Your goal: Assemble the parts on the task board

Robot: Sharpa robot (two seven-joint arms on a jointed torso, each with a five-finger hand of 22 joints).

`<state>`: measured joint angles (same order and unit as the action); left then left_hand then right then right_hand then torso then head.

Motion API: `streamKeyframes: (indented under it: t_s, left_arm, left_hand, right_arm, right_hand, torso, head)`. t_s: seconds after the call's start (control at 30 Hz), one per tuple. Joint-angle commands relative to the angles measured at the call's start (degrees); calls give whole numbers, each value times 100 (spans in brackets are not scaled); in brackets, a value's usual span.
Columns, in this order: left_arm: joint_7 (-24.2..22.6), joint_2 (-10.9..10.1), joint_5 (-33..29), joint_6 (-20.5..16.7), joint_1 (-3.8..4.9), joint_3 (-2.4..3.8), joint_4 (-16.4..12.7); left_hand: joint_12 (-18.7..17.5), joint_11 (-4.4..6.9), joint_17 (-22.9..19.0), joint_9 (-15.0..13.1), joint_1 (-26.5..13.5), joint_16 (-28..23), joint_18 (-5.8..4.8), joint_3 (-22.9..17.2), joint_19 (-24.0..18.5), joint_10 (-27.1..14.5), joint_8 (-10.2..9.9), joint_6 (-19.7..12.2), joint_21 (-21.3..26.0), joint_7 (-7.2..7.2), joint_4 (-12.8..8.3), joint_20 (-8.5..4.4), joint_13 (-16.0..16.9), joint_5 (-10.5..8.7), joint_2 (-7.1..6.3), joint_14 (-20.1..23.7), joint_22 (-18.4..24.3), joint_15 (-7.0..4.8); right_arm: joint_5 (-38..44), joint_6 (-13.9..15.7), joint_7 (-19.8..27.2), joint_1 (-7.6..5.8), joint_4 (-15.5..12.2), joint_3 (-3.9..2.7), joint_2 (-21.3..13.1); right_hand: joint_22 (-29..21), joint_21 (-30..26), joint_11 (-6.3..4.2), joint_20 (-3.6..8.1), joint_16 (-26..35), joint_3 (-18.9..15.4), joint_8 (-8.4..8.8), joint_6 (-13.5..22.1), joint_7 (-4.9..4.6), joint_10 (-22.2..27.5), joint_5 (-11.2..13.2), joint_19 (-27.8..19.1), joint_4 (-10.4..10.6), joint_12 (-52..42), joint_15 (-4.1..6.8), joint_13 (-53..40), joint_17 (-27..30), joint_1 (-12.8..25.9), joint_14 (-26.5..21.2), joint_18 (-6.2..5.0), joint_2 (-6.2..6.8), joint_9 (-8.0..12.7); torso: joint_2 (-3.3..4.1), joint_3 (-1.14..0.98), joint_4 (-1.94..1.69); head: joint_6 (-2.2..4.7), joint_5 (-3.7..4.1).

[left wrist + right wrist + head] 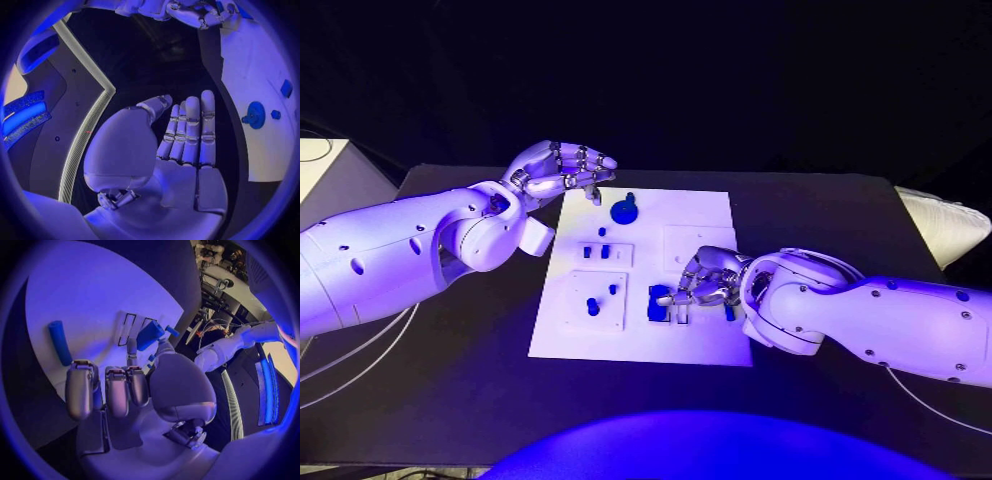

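Part (659, 302) half-hidden under right robot hand (704, 282)

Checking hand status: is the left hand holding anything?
No. The left hand is empty in its wrist view, fingers straight, beside the task board.

Right hand (701, 283) covers part of the task board (704, 210); a blue part (658, 303) beneath its fingers is partly hidden, and whether they grip it cannot be told. The small parts (597, 253) on the board just beside the hand are too small to make out, possibly pegs.
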<state>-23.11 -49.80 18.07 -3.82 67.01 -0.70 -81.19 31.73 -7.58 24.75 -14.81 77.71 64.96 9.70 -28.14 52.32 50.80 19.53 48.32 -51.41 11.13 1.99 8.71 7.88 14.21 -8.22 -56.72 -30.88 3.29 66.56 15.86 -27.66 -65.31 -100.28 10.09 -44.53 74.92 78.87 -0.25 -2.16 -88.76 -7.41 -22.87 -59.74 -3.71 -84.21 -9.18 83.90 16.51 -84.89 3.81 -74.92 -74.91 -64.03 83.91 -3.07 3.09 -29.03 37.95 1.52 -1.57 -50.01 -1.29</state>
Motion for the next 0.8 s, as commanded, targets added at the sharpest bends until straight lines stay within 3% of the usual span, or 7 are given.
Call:
streamKeyframes:
  t_s: [0.03,0.13,0.3,0.5,0.53,0.63,0.8]
  left_arm:
    - [-24,2,-6,75,2,3,-16]
    - [-20,2,-6,72,2,3,-15]
    - [-1,-1,-5,66,2,3,-16]
    - [14,3,-5,68,2,1,-15]
    - [15,3,-5,69,2,0,-15]
    - [17,3,-5,71,2,-1,-16]
    - [23,2,-5,72,2,-3,-15]
  left_hand:
    - [-30,3,-3,8,-39,-32,84,5,-13,-41,34,-44,26,-3,25,10,-7,18,15,39,5,14]
    - [-30,3,-3,8,-39,-32,84,5,-13,-41,34,-44,26,-3,25,10,-7,18,15,39,5,14]
    - [-29,3,-3,9,-36,-33,84,4,-13,-44,37,-44,30,-2,27,10,-8,18,19,42,8,15]
    - [-29,3,-3,9,-36,-33,84,4,-13,-44,37,-44,30,-2,27,10,-8,18,19,42,8,15]
    - [-29,3,-3,9,-36,-33,84,4,-13,-44,37,-44,30,-2,27,10,-8,18,19,42,8,15]
    - [-29,3,-3,9,-36,-33,84,4,-13,-44,37,-44,30,-2,27,10,-8,18,19,42,8,15]
    - [-27,1,-3,9,-35,-34,84,2,-13,-47,41,-43,35,0,32,11,-9,19,29,46,11,16]
  right_arm:
    - [4,281,770,7,-40,0,-78]
    - [-78,358,1082,9,-58,0,-128]
    - [-261,224,1279,11,-43,0,-145]
    - [-272,56,1248,22,-15,0,-106]
    - [-246,40,1220,26,-10,0,-93]
    - [-173,11,1133,39,12,0,-49]
    - [-76,16,962,67,67,0,17]
  right_hand:
    - [946,23,-58,48,-18,11,-142,-12,37,-394,-136,311,-16,-204,60,-1260,-1257,-447,552,74,135,-47]
    - [955,21,-91,70,-25,23,-322,-32,77,-433,-194,310,-6,-275,90,-1317,-1276,-797,556,75,273,-126]
    - [952,2,-111,86,-26,25,-479,-24,99,-449,-240,305,19,-304,107,-1341,-1279,-874,556,72,335,-208]
    - [972,35,-121,93,-36,30,-569,-24,115,-465,-246,314,21,-333,114,-1364,-1305,-859,562,79,328,-259]
    - [989,59,-147,107,-41,61,-701,-28,145,-483,-228,322,13,-362,133,-1387,-1316,-904,565,84,309,-339]
    - [1012,93,-184,136,-47,206,-867,12,187,-517,-61,334,8,-416,165,-1431,-1331,-1078,568,91,279,-447]
    - [1036,118,-241,184,-54,527,-1070,81,253,-579,-53,345,-8,-511,211,-1508,-1349,-1428,572,97,315,-567]
  torso:
    - [-1,4,12]
    - [-3,-1,9]
    - [0,-7,7]
    - [3,-3,5]
    - [3,-4,4]
    - [1,-1,-2]
    - [1,3,-3]
  head:
    - [1,-11]
    - [1,-12]
    - [1,5]
    - [1,-3]
    - [1,1]
    - [1,3]
    - [1,5]
